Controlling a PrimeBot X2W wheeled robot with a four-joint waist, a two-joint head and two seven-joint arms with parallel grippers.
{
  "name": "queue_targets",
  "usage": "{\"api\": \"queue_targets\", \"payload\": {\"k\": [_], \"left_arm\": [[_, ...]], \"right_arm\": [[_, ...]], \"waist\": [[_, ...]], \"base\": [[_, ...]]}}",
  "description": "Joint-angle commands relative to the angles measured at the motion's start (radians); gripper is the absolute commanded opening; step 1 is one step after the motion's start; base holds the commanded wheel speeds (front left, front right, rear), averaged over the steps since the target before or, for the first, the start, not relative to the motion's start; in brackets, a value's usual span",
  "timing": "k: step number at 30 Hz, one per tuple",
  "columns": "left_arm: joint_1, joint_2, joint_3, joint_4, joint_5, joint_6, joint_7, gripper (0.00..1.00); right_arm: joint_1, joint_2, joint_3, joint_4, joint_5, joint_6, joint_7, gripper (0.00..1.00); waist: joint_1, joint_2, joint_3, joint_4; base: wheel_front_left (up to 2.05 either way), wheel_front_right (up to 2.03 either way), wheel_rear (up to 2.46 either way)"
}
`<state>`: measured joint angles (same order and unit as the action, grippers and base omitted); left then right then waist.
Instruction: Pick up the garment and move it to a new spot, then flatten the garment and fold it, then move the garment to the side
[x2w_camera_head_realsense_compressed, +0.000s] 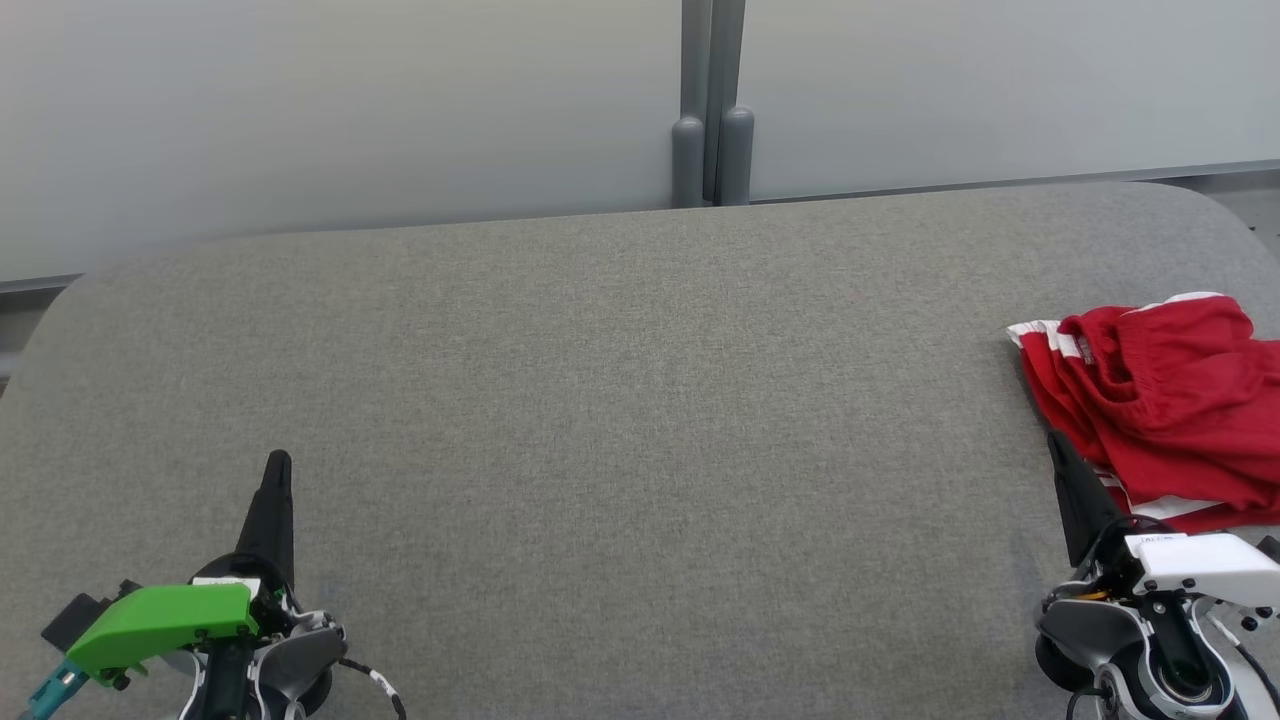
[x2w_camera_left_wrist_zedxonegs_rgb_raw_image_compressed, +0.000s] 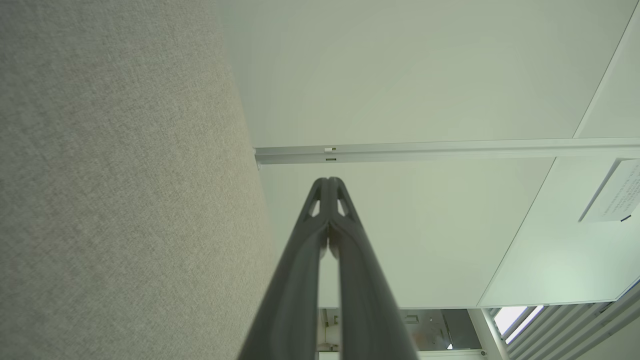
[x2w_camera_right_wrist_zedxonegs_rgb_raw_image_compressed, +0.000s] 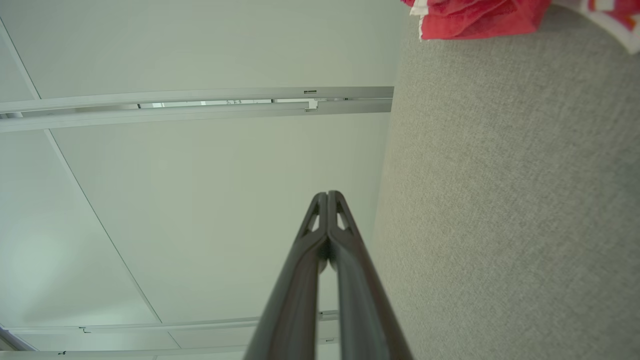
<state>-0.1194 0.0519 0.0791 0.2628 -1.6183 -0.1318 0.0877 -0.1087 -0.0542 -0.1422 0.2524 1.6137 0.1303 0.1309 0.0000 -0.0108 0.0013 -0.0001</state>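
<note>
Hugging the table (x2w_camera_head_realsense_compressed: 600, 400) edge, garment (x2w_camera_head_realsense_compressed: 1165, 400) sits beside clenched right pincer (x2w_camera_head_realsense_compressed: 1057, 445); left pincer (x2w_camera_head_realsense_compressed: 278, 462) clenched.

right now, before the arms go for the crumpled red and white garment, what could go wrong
1. The crumpled red and white fabric garment lies near the grey felt-covered table's right end; a nudge could push it off.
2. The dark-fingered right gripper is shut beside it; unopened, it would only shove cloth.
3. Bunched layers may get pinched together.

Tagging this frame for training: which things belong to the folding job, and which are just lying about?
Job: garment, left gripper, right gripper, table.
Just there: wall panels, grey post.
</note>
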Motion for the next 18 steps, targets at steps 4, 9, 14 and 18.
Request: {"api": "queue_targets", "payload": {"k": [4, 9, 14, 18], "left_arm": [[-0.015, -0.001, 0.004, 0.000, 0.001, -0.002, 0.004, 0.00], [-0.015, -0.001, 0.004, 0.000, 0.002, -0.002, 0.005, 0.00], [-0.015, -0.001, 0.004, 0.000, 0.002, -0.002, 0.005, 0.00], [-0.015, -0.001, 0.004, 0.000, 0.002, -0.002, 0.005, 0.00]], "right_arm": [[-0.012, -0.003, -0.002, 0.001, 0.000, 0.001, 0.005, 0.00], [-0.012, -0.002, -0.003, 0.001, -0.001, 0.001, 0.005, 0.00], [-0.012, -0.002, -0.003, 0.001, -0.001, 0.001, 0.005, 0.00], [-0.012, -0.002, -0.003, 0.001, -0.001, 0.001, 0.006, 0.00]], "waist": [[0.0000, 0.0108, 0.000, 0.000], [0.0000, 0.0108, 0.000, 0.000], [0.0000, 0.0108, 0.000, 0.000], [0.0000, 0.0108, 0.000, 0.000]], "base": [[0.00, 0.00, 0.00], [0.00, 0.00, 0.00], [0.00, 0.00, 0.00], [0.00, 0.00, 0.00]]}}
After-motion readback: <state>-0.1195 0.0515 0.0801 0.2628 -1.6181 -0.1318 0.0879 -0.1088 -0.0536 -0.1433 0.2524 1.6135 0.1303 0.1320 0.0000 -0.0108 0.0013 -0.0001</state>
